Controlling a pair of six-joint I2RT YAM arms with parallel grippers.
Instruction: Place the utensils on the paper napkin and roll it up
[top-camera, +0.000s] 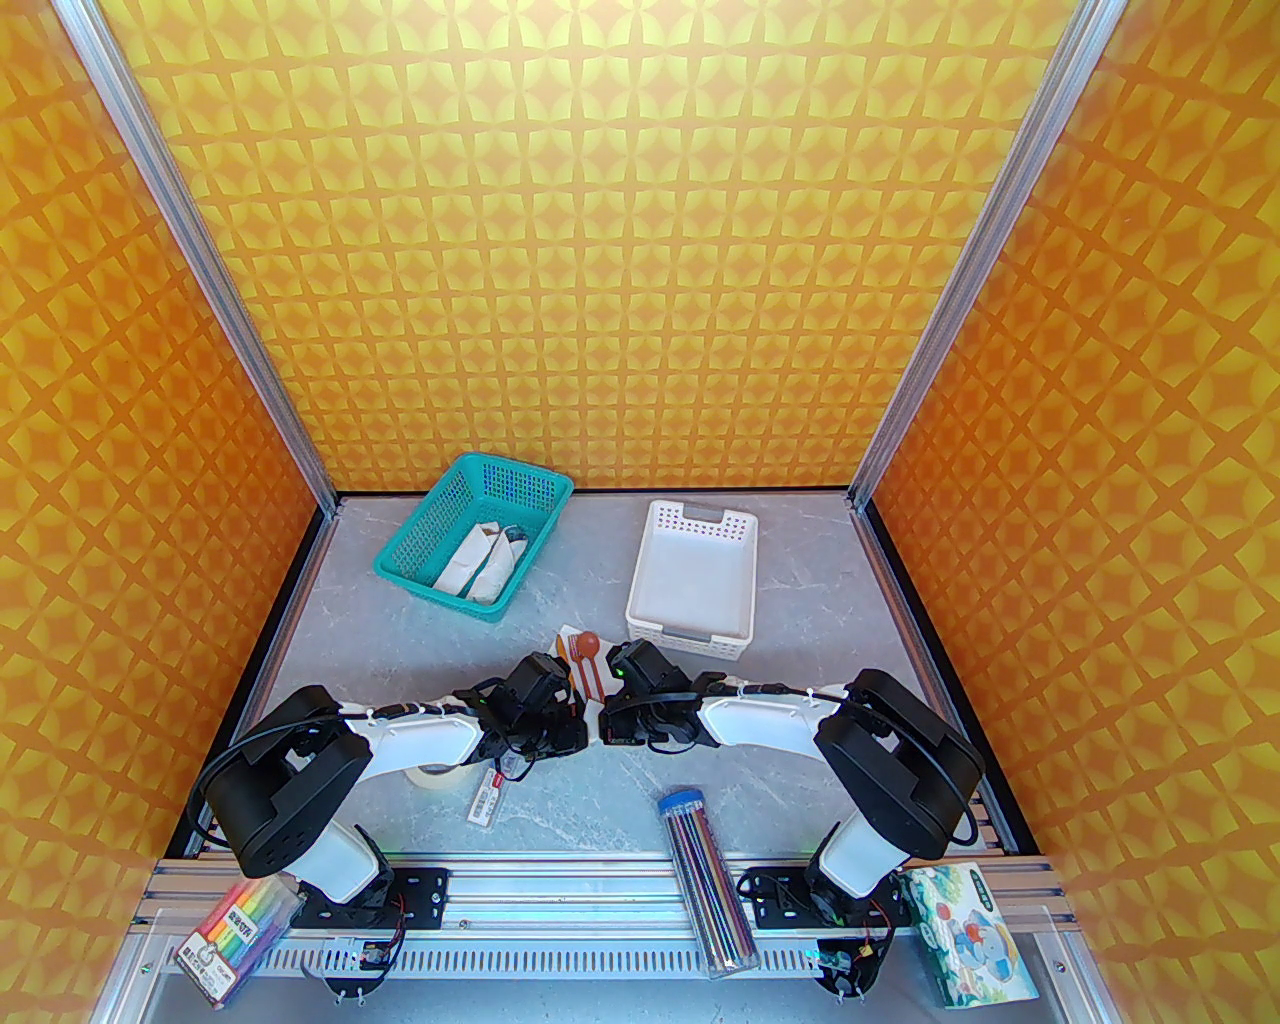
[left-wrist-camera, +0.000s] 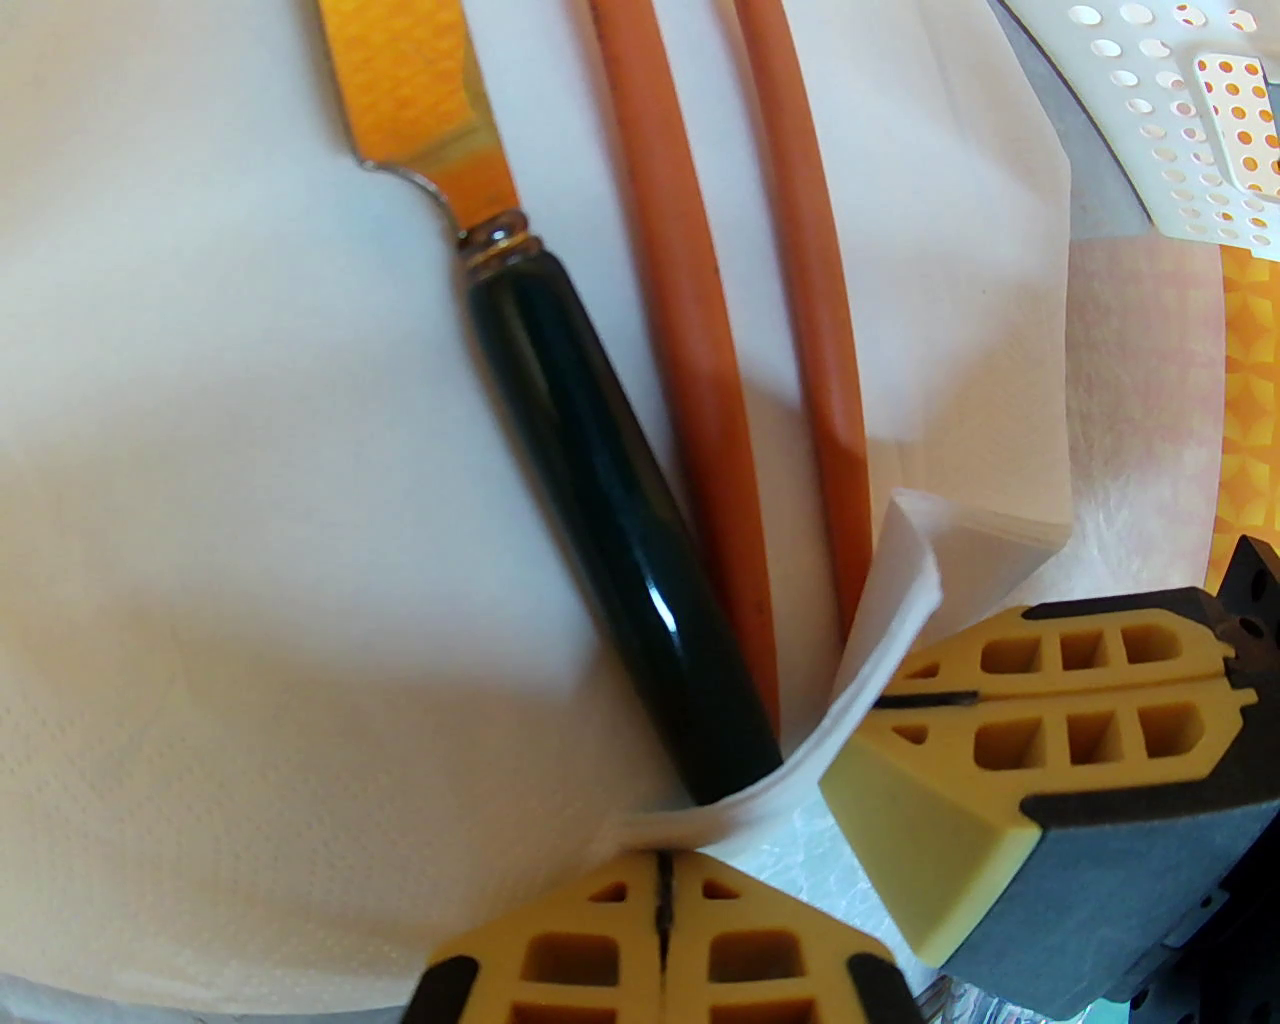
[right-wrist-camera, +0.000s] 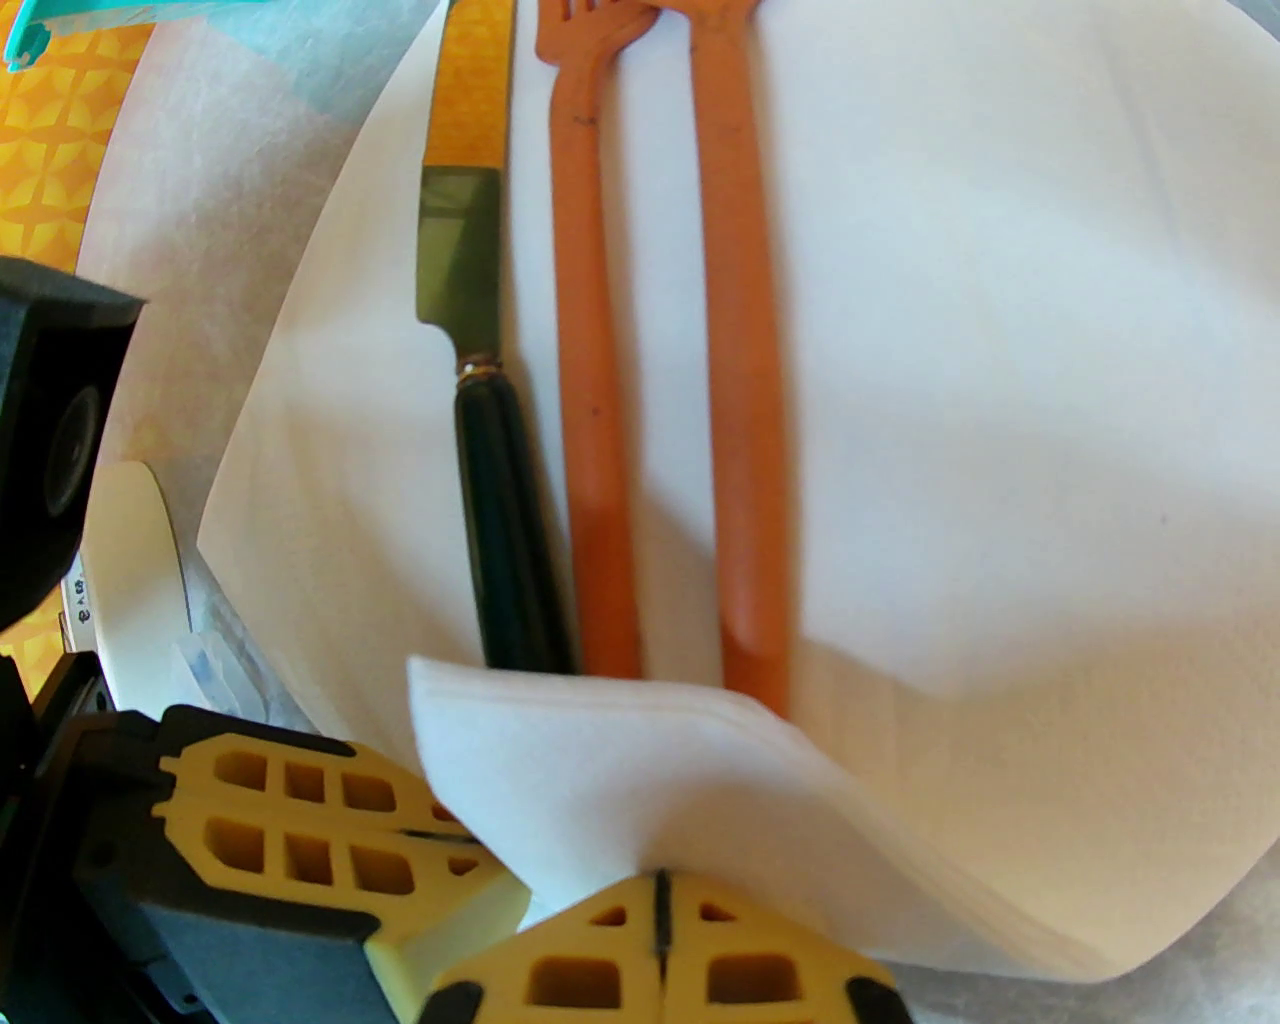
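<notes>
The left arm (top-camera: 420, 735) reaches from 7 o'clock toward the middle, forearm low and wrist bent down. The left gripper (left-wrist-camera: 660, 870) is pinched tight on the near edge of the napkin (right-wrist-camera: 1000, 400), holding it raised against the black handle end of the knife (right-wrist-camera: 505, 520). The right arm (top-camera: 760, 715) mirrors it from 5 o'clock. The right gripper (right-wrist-camera: 660, 890), just beside the left, is clamped on the same edge, which is folded over the handle ends.

Knife, fork (right-wrist-camera: 590, 400) and spoon (right-wrist-camera: 745, 400) lie parallel on the napkin, heads toward 12 o'clock.

At 11 o'clock from the grippers a teal basket (top-camera: 420, 515) holds white rolled bundles (top-camera: 470, 565) with silvery tips. A white tray (top-camera: 690, 580) stands at 1 o'clock. At 5 o'clock a clear tube (top-camera: 690, 830) holds pencils (top-camera: 715, 900).
</notes>
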